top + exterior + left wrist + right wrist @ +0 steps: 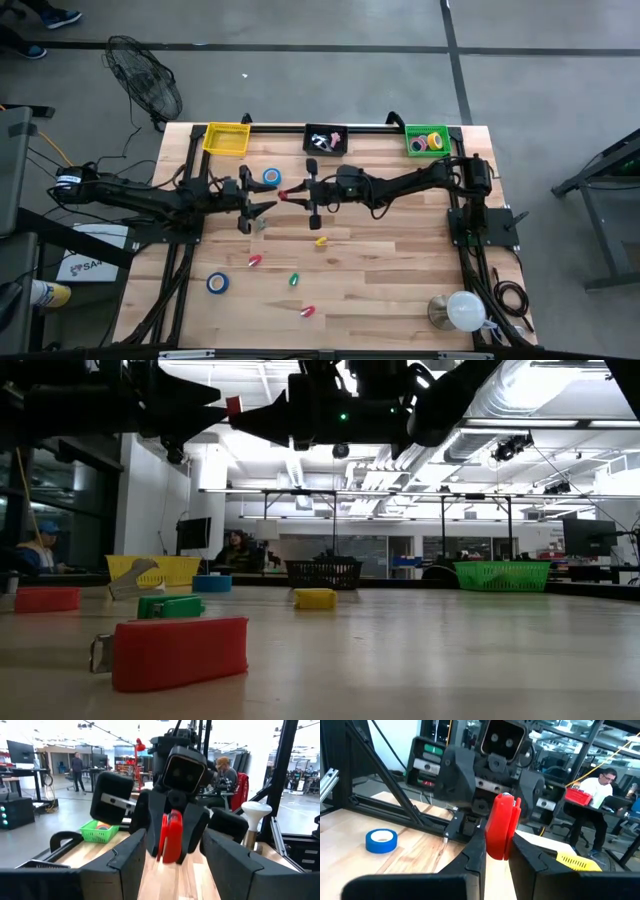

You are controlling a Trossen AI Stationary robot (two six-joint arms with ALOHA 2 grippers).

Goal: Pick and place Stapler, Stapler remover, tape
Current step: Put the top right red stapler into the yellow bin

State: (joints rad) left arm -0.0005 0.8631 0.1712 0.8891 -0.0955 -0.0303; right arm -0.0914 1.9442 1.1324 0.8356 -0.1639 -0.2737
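Note:
A small red stapler [502, 825] hangs high over the table's middle [283, 194], with my right gripper [499, 862] shut on it. My left gripper [175, 867] faces it from the table's left, open, its fingertips just short of the stapler [172, 837] and touching nothing. Loose on the table lie a blue tape roll [271, 176] behind the grippers and another [218, 283] at the near left. Small red [175, 650], green [170, 605] and yellow [315, 597] staplers also lie there. I cannot make out a stapler remover. My right gripper pinches the stapler's lower part [496, 851] between its two fingers, on its flat sides. The fingers reach in level from the table's right. The stapler stands on end, its upper part sticking up above the fingers, lifted clear of the table.
Along the far edge stand a yellow basket [226, 137], a black basket [325, 139] and a green basket [430, 142] with tape rolls in it. A white lamp [462, 310] sits at the near right. People sit in the room beyond the table.

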